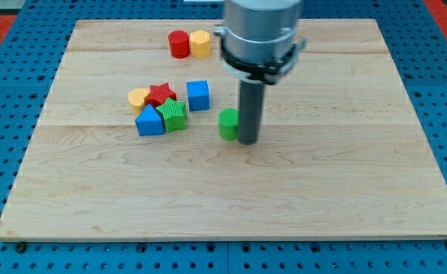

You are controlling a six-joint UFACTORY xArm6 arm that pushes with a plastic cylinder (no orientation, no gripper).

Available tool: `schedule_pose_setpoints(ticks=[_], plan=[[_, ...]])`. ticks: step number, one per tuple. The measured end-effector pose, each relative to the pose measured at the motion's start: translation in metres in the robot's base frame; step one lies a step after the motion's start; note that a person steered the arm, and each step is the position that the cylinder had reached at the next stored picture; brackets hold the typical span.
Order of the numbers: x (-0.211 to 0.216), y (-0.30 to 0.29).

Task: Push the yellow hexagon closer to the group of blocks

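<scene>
The yellow hexagon (pixel 200 43) sits near the view's top, touching a red cylinder (pixel 179 44) on its left. The group lies left of centre: a yellow heart (pixel 138 97), a red star (pixel 161 94), a blue cube (pixel 198 95), a green star-shaped block (pixel 174 115) and a blue triangular block (pixel 149 121). A green cylinder (pixel 228 124) stands apart, right of the group. My tip (pixel 248 141) rests on the board, touching the green cylinder's right side, well below the yellow hexagon.
The wooden board (pixel 231 198) lies on a blue perforated table (pixel 10 91). The arm's grey body (pixel 260 34) hangs over the board's top centre, just right of the yellow hexagon.
</scene>
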State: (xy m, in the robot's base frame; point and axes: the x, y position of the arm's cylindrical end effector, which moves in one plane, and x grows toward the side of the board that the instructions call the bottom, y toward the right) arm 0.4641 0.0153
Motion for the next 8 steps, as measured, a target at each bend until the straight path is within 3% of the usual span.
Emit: schedule_pose_setpoints(ticks=[2,4,6,7,8], plan=[[-0.032,-0.074],[-0.039,-0.006],[-0.146,0.044],[-0.209,0.025],[-0.226,-0.027]])
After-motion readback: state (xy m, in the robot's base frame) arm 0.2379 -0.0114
